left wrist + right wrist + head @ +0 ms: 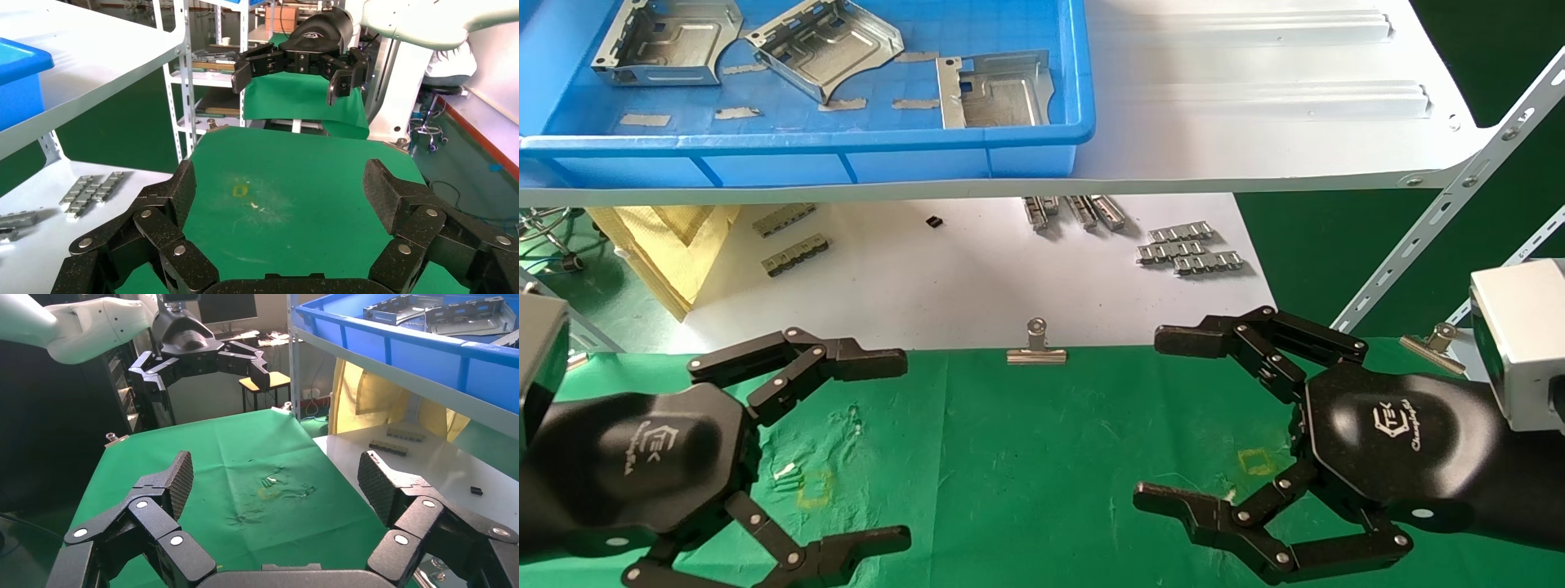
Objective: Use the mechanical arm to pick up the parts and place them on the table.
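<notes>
Three silver sheet-metal parts lie in a blue tray (862, 155) on the white shelf: one at far left (666, 41), one in the middle (825, 45), one at right (997, 90). The green cloth table (1026, 457) lies below, bare of parts. My left gripper (878, 449) is open and empty over the table's left side; it also shows in the left wrist view (278, 193). My right gripper (1173, 420) is open and empty over the right side; it also shows in the right wrist view (275, 484). Both are in front of the tray.
The white ribbed shelf panel (1254, 90) overhangs a white sheet (977, 269) with small grey metal strips (1189, 247). Silver binder clips (1036, 347) hold the cloth's far edge. A slotted shelf brace (1442, 204) runs at the right. Yellow square marks (1258, 461) sit on the cloth.
</notes>
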{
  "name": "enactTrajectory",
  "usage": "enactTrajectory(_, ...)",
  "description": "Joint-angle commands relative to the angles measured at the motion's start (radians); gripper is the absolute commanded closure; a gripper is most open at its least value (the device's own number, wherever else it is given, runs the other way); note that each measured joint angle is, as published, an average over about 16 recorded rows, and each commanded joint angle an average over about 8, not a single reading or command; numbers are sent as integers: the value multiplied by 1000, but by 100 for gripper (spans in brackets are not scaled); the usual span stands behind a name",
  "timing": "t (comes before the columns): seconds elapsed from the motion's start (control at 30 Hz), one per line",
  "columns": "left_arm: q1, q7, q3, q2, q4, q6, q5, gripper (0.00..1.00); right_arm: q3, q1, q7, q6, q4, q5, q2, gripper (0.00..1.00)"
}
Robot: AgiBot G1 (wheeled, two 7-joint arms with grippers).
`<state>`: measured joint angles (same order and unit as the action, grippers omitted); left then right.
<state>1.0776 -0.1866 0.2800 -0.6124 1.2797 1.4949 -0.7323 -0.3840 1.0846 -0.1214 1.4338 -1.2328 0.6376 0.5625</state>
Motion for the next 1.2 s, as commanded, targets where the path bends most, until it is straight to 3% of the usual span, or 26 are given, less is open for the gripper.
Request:
enactTrajectory(0.03,0,0,0,0,0,0,0,0,0,0,0,0,0,0,0,0)
enactTrajectory(0.37,0,0,0,0,0,0,0,0,0,0,0,0,0,0,0,2)
enactTrajectory(0.63,0,0,0,0,0,0,0,0,0,0,0,0,0,0,0,100)
enactTrajectory(1.2,0,0,0,0,0,0,0,0,0,0,0,0,0,0,0,100)
